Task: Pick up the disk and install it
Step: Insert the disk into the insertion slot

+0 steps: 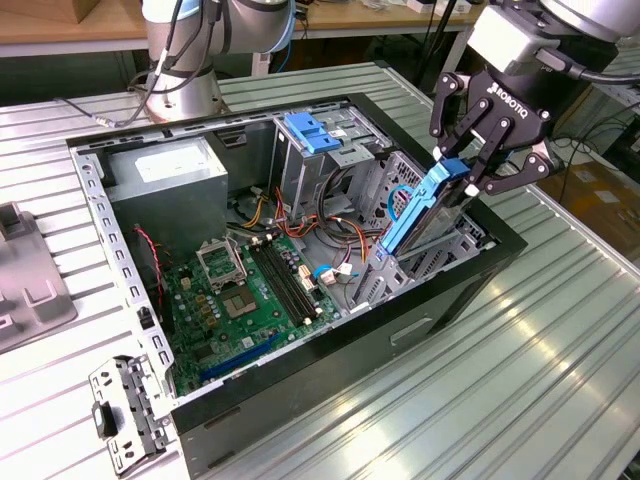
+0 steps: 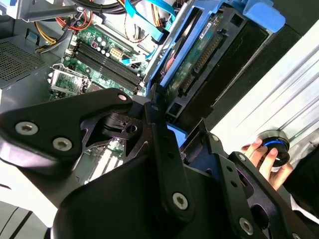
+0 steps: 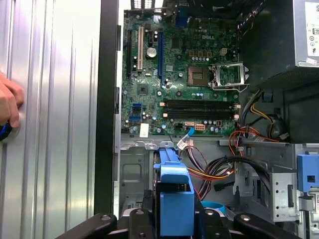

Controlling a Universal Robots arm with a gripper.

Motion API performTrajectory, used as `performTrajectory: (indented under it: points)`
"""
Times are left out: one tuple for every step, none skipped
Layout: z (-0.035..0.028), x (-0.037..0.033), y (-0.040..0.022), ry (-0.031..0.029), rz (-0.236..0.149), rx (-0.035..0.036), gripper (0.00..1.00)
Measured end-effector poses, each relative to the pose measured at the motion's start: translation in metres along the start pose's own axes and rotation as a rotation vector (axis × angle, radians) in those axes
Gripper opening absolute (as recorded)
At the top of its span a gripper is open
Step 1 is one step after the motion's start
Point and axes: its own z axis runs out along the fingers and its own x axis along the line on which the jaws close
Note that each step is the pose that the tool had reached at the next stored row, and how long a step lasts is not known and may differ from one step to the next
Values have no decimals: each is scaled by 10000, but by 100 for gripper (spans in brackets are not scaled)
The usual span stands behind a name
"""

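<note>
GRIP: my gripper (image 1: pixel 482 165) is pinching the disk (image 1: pixel 415 215) by its upper end | DISK: leaning tilted; lower end at the drive cage (image 1: pixel 445 250) | CARE: I am judging its rails need squaring with the cage; cables (image 1: pixel 322 195) are lying just beyond.

Disk (image 1: pixel 413 218): dark, blue-railed, shown steeply tilted on edge at the exterior view's right of the open case (image 1: pixel 330 372), lower end inside the metal cage (image 1: pixel 462 238), upper end clamped in the tool (image 1: pixel 465 172).
</note>
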Motion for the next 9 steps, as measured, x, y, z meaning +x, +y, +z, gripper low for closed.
performTrajectory:
  points:
    - [0, 0, 0, 0, 0, 0, 37]
    - [1, 0, 0, -1, 0, 0, 37]
    - [1, 0, 0, -1, 0, 0, 37]
    - [0, 0, 0, 0, 0, 0, 38]
    - [1, 0, 0, -1, 0, 0, 45]
    - [2, 0, 0, -2, 0, 0, 45]
    - [1, 0, 0, 0, 0, 0, 45]
    - [2, 0, 0, -2, 0, 0, 45]
    - [2, 0, 0, -2, 0, 0, 45]
